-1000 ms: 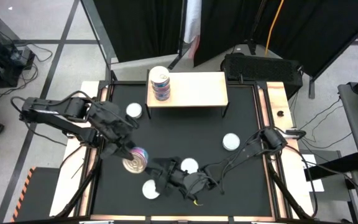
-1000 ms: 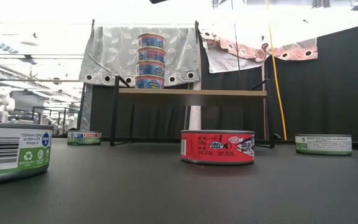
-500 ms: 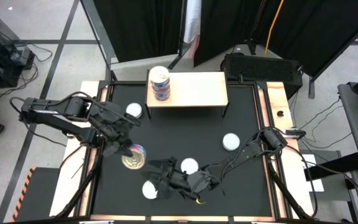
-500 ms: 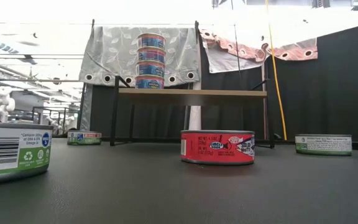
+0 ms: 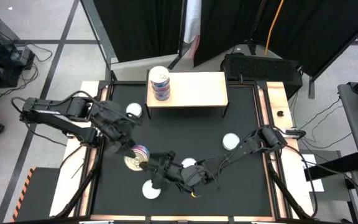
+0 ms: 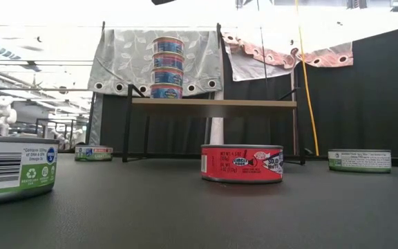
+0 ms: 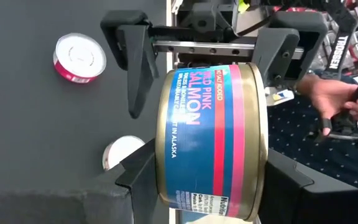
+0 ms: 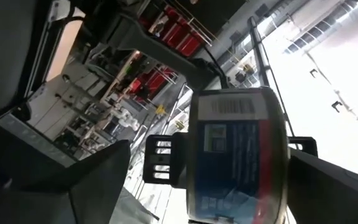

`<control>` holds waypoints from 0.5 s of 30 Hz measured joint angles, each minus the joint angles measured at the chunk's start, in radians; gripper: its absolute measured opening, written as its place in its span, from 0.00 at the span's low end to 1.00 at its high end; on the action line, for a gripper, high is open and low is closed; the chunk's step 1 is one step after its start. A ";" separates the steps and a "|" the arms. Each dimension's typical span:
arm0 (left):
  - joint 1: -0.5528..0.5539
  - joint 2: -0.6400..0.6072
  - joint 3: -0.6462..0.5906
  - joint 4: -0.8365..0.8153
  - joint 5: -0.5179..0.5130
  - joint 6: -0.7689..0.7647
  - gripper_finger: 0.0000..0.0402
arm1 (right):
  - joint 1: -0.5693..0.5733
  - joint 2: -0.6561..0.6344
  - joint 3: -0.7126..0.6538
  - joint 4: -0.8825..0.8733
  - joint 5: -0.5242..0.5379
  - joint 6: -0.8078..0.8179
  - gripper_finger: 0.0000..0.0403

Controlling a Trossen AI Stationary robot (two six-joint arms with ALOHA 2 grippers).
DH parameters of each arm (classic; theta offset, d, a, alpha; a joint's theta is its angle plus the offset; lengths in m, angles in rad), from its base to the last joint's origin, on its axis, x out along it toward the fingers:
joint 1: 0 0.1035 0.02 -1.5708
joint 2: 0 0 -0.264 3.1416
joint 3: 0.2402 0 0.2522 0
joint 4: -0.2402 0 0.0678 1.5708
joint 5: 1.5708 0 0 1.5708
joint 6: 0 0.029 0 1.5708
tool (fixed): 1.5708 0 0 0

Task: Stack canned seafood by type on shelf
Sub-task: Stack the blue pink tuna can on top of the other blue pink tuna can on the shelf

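Observation:
A blue and pink salmon tin (image 7: 210, 124) is held by my left gripper (image 5: 131, 154) above the near-left part of the table, lying on its side. My right gripper (image 5: 155, 169) is open; its two fingers (image 7: 135, 68) stand on either side of the same tin (image 8: 238, 155) without touching it. The shelf (image 5: 191, 90) stands at the far edge, with a stack of blue tins (image 5: 159, 84) on its left end. Several other tins sit flat on the table: one (image 5: 134, 111) by the shelf, one (image 5: 230, 142) to the right, two (image 5: 151, 188) near. My left gripper pinches the salmon tin between its two fingers (image 7: 138, 183), one on each flat end face (image 7: 161, 174). The tin is lifted clear of the table with its round label wall facing the wrist camera and its axis lying across the fingers.
A red tin (image 6: 242, 163) sits mid-table, green-white tins at the left (image 6: 16, 169) and right (image 6: 359, 160). The shelf's right part (image 6: 254, 104) is bare. A person's hand (image 7: 337, 99) shows beyond the table edge.
My right gripper has moved toward the table's left and a little toward the far edge, closing in on the tin in my left gripper until its open fingers flank it. The left gripper and its tin have stayed nearly in place.

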State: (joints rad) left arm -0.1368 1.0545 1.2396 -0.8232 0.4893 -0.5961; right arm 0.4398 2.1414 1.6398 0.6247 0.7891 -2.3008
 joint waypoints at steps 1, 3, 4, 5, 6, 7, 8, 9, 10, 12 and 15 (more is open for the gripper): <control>0.000 0.000 0.000 -0.004 0.001 0.000 0.51 | -0.002 0.000 0.000 0.000 -0.001 -0.003 0.92; 0.000 0.000 0.000 -0.002 0.001 0.001 0.51 | -0.006 0.000 0.000 0.001 -0.004 -0.013 0.90; 0.000 0.000 0.000 0.000 0.001 0.002 0.51 | -0.008 0.000 0.000 0.004 -0.007 -0.014 0.88; 0.000 0.000 0.000 0.000 0.001 0.003 0.51 | -0.008 0.000 0.000 0.009 -0.009 -0.014 0.86; 0.000 0.000 0.000 -0.001 0.001 0.003 0.51 | -0.009 0.000 0.000 0.012 -0.010 -0.015 0.84; 0.000 0.000 0.000 -0.001 0.001 0.003 0.51 | -0.010 0.000 0.000 0.017 -0.011 -0.015 0.81; 0.000 0.000 0.000 -0.001 0.001 0.003 0.51 | -0.010 0.000 0.000 0.018 -0.012 -0.015 0.78; 0.000 0.000 0.000 -0.001 0.001 0.003 0.51 | -0.011 0.000 0.000 0.023 -0.012 -0.015 0.76; 0.001 0.000 0.000 0.000 0.000 0.003 0.51 | -0.012 0.000 0.000 0.026 -0.013 -0.015 0.73; 0.001 0.000 0.000 0.002 -0.001 0.003 0.51 | -0.012 0.000 0.000 0.032 -0.014 -0.016 0.68; 0.001 0.000 0.000 0.002 -0.010 0.003 0.51 | -0.012 0.000 0.000 0.033 -0.013 -0.015 0.60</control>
State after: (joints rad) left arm -0.1360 1.0546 1.2396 -0.8208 0.4789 -0.5927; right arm 0.4278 2.1414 1.6398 0.6581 0.7761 -2.3162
